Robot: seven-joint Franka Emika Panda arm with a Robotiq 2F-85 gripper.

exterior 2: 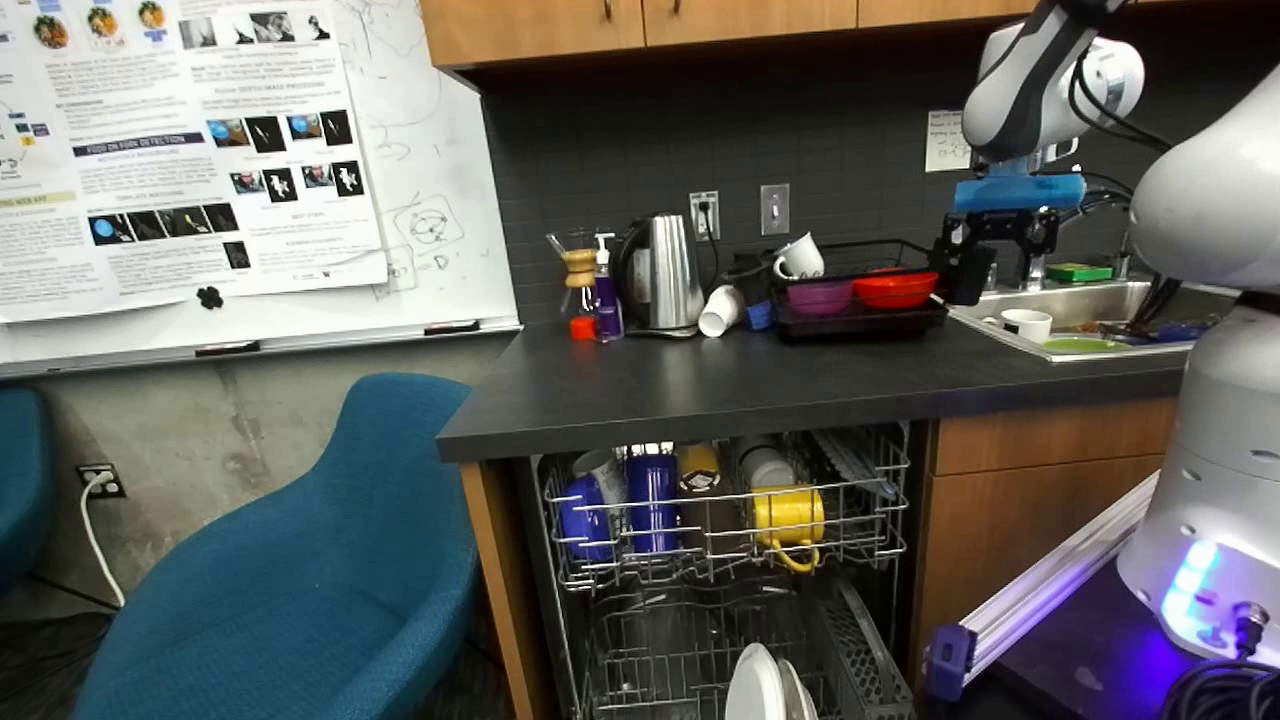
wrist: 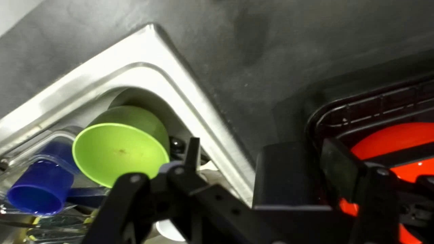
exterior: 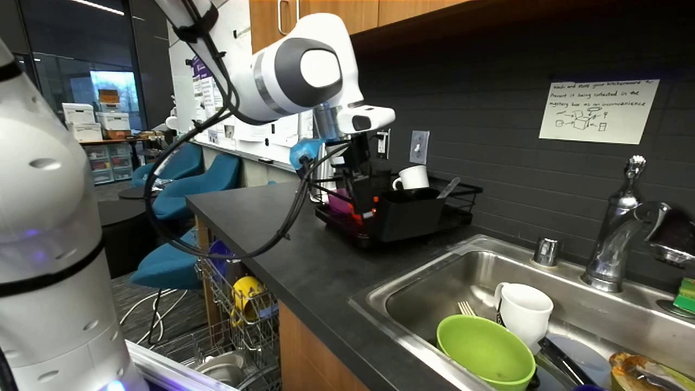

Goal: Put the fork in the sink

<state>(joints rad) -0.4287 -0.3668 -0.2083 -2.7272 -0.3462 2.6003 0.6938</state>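
Note:
A fork [exterior: 466, 308] shows only its pale tines in the sink [exterior: 407, 336], behind the green bowl [exterior: 486, 350]; its handle is hidden. In the wrist view, the sink rim [wrist: 145, 51] and green bowl [wrist: 118, 152] lie to the left, and I cannot make out the fork. My gripper [exterior: 364, 205] is at the dish rack, beside the black utensil holder [exterior: 410, 217]. In the wrist view, my gripper [wrist: 266, 157] has its fingers wide apart, with the utensil holder showing between them and nothing gripped. A pale utensil handle [exterior: 449, 187] sticks up from the holder.
The black dish rack [exterior 2: 860, 325] holds a red bowl [exterior 2: 897, 290], a purple bowl [exterior 2: 820, 297] and a white mug [exterior 2: 800, 258]. The sink also holds a white mug [exterior: 524, 312] and a blue cup [wrist: 37, 191]. A faucet [exterior: 611, 244] stands behind the sink.

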